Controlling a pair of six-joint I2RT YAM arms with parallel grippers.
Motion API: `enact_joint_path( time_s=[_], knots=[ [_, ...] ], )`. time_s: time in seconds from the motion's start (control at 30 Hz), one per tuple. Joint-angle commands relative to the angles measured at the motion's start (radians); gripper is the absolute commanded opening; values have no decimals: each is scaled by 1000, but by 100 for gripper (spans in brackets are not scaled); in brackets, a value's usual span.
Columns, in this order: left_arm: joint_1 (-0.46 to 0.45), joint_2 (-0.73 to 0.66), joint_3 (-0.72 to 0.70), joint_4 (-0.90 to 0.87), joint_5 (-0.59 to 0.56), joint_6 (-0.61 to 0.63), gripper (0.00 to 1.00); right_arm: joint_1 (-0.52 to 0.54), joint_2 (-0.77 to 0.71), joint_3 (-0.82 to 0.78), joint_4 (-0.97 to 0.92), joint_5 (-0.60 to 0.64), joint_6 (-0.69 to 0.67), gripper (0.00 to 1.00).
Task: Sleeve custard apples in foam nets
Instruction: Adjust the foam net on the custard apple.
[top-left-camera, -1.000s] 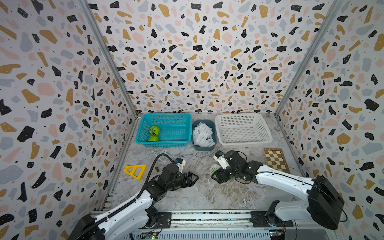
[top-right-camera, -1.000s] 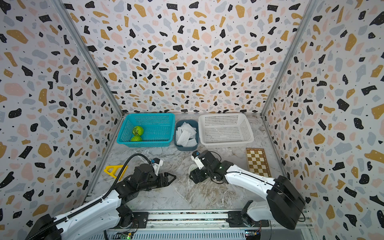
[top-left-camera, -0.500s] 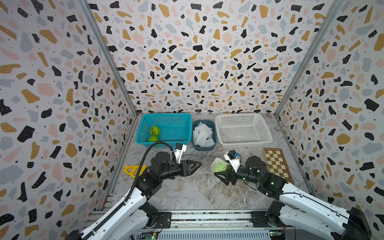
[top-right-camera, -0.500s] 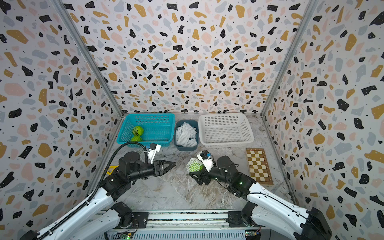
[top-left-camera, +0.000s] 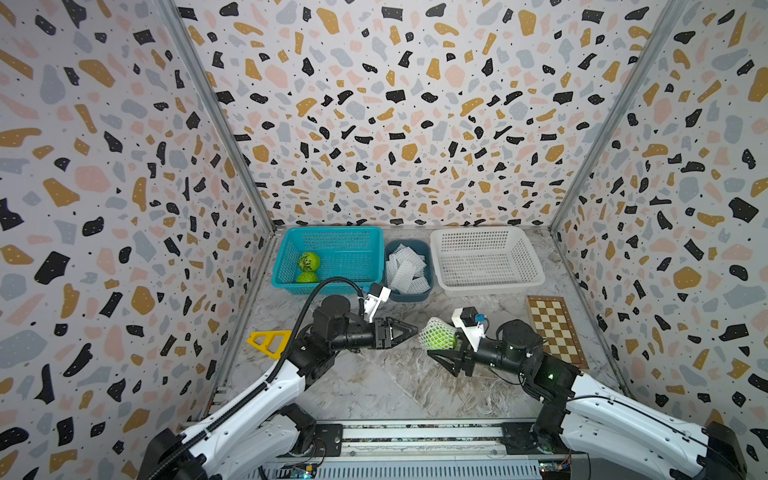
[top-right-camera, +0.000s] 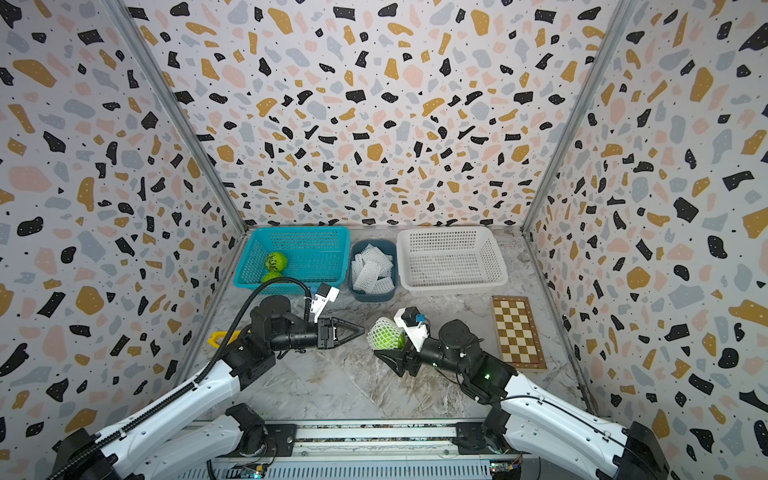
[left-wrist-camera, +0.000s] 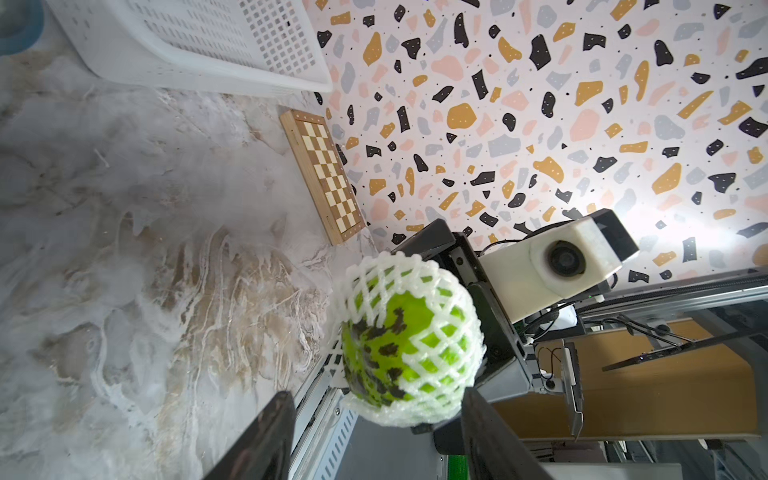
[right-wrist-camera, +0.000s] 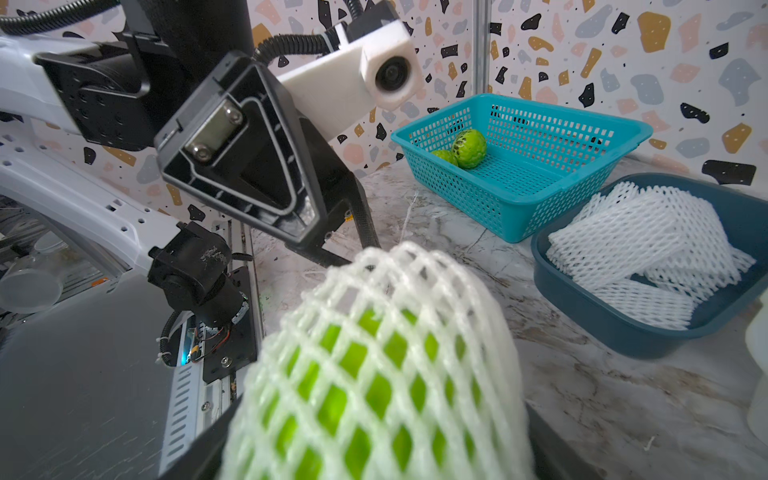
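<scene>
One custard apple (top-left-camera: 437, 334) (top-right-camera: 384, 333) (left-wrist-camera: 399, 345) (right-wrist-camera: 374, 365), wrapped in a white foam net, is held above the table with my right gripper (top-left-camera: 441, 345) (right-wrist-camera: 374, 453) shut on it. My left gripper (top-left-camera: 411, 331) (top-right-camera: 358, 330) (left-wrist-camera: 376, 395) points at it from the left, open, its tips right at the net's edge and holding nothing. Two bare custard apples (top-left-camera: 308, 262) (right-wrist-camera: 469, 147) lie in the teal basket (top-left-camera: 332, 232). Spare foam nets (top-left-camera: 406, 268) (right-wrist-camera: 648, 245) fill the dark blue bin (top-left-camera: 409, 296).
A white perforated basket (top-left-camera: 478, 231) stands at the back right. A chessboard (top-left-camera: 555, 330) lies by the right wall. A yellow triangle (top-left-camera: 269, 341) rests near the left wall, behind my left arm.
My right gripper has lifted the netted custard apple off the table and turned it toward the left arm. My left gripper has risen and reached right to the net, its jaws a little narrower.
</scene>
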Motion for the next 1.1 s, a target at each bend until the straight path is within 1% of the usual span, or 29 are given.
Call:
enact_joint_path(
  time_s=[0.0,0.03,0.13,0.2,0.23,0.3,0.37,0.53,0.87,1.07],
  knots=[
    [-22,14,40,96,38,-29,57,10,-7,-3,42,1,-9,78],
    [-29,20,42,103,40,-30,56,11,-7,-1,43,3,-10,78],
    [-47,38,48,106,39,-27,55,14,-5,0,45,3,-12,78],
    [-54,49,51,115,40,-29,51,15,-4,-1,48,3,-10,78],
    [-58,54,51,124,39,-33,46,16,0,0,45,2,-10,78],
    [-60,59,53,140,42,-39,39,18,2,-1,46,0,-10,78],
    [-60,60,53,150,43,-43,26,22,0,-5,46,2,-8,78],
    [-60,49,50,140,32,-36,1,22,-9,-10,45,14,-7,78],
    [-60,7,35,88,-21,-10,0,22,-35,-20,41,41,13,78],
    [-60,1,30,89,-21,-14,0,20,-42,-10,27,77,28,78]
  ],
)
